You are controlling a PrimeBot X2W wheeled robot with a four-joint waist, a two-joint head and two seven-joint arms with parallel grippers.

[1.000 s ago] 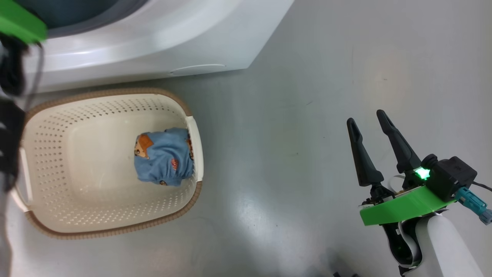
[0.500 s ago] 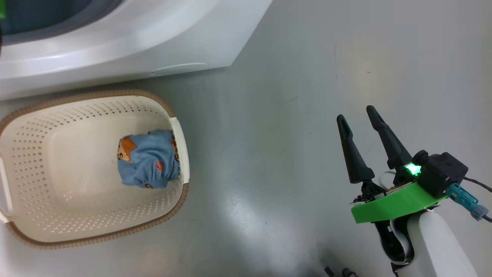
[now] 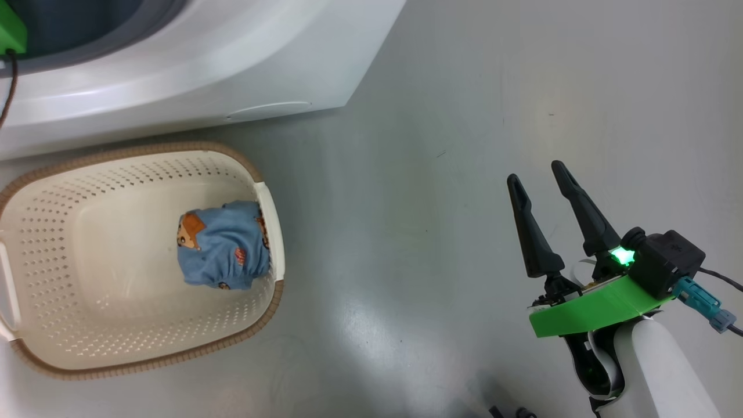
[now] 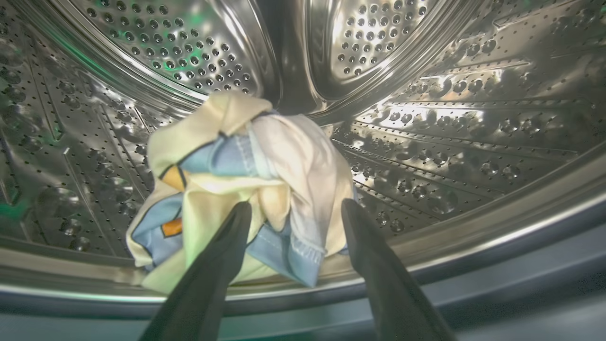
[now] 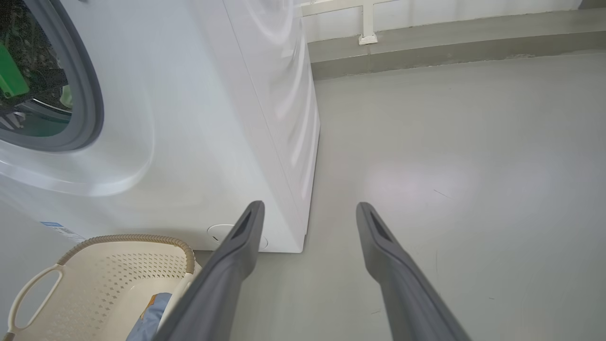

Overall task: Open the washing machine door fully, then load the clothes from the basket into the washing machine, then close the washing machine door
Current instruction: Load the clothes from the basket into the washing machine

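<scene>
The left claw (image 4: 294, 208) is sitting inside the mouth of the drum (image 4: 450, 118), with its two fingers standing wide apart, released. One garment (image 4: 265, 161), blue with cream lining, is bunching up just ahead of the fingertips, across the gap between them. It is blurred, and I cannot tell whether either finger is touching it. Past it, the drum's perforated steel wall is curving away above and to both sides of the claw. Under the fingers, the drum lip and a grey gasket (image 4: 521, 284) are running across.

The right claw (image 3: 537, 174) is hanging over the floor (image 3: 435, 116), its two fingers spread and gripping nothing. Well to its left, one basket (image 3: 273, 302) is standing on the floor. A second garment (image 3: 223, 244) is lying inside it, against the wall nearest this claw. The one machine (image 3: 232, 64) is standing ahead and to the left of the claw, just beyond the basket. In the right wrist view, its round flap (image 5: 218, 232) is showing just left of the left finger, low on the white front.

That is making two garments, one in the drum and one in the basket.
</scene>
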